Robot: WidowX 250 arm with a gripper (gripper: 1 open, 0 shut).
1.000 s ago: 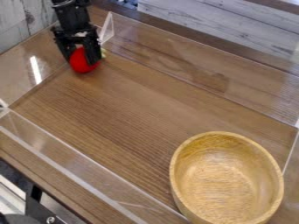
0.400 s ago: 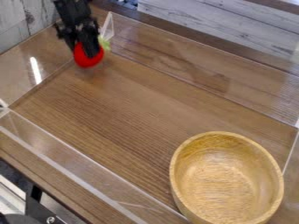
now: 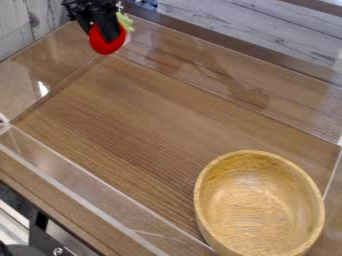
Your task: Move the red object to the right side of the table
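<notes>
The red object [image 3: 107,38] is a small rounded toy with a green leafy tip, hanging above the far left corner of the table [image 3: 160,130]. My gripper [image 3: 102,26] comes down from the top edge of the camera view and is shut on the red object, its dark fingers pinching the toy's upper part. The toy is clear of the wood surface. Most of the arm is cut off by the frame's top.
A round light wooden bowl [image 3: 261,205] stands at the near right of the table. Clear acrylic walls [image 3: 67,180] edge the tabletop on all sides. Brown wood surface stretches between the toy and the bowl.
The gripper closed on the red object where it lay on the table, then lifted it up and slightly right. The bowl stayed put.
</notes>
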